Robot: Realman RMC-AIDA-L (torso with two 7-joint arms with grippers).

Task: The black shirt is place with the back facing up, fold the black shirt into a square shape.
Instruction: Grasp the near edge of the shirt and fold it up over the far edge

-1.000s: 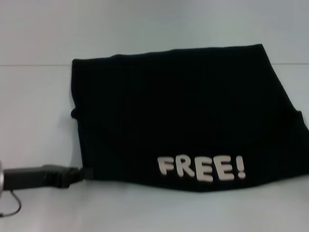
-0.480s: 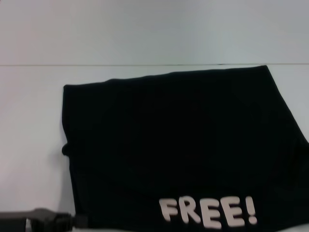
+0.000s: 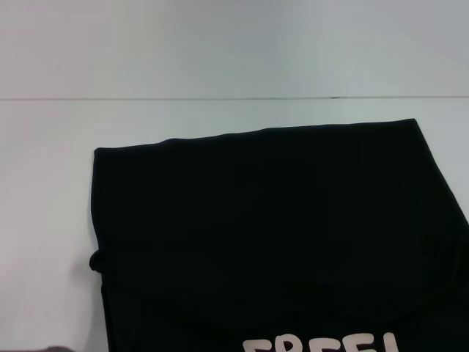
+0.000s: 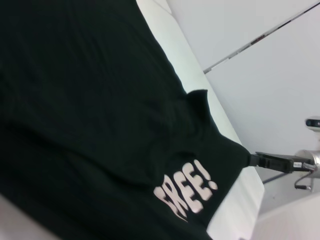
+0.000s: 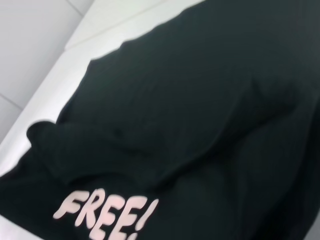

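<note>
Black shirt [image 3: 278,235], partly folded, is being seen lower in the head view than a second ago. It is being dragged across the tabletop [image 3: 44,220] toward the bottom edge. White lettering [image 3: 322,343] is being cut off there.

Right claw [image 4: 251,159] is being seen clenched on a shirt corner. Left claw is gone from the frame; grip cannot be told.

Judged: shirt is being repositioned before the next fold.
</note>
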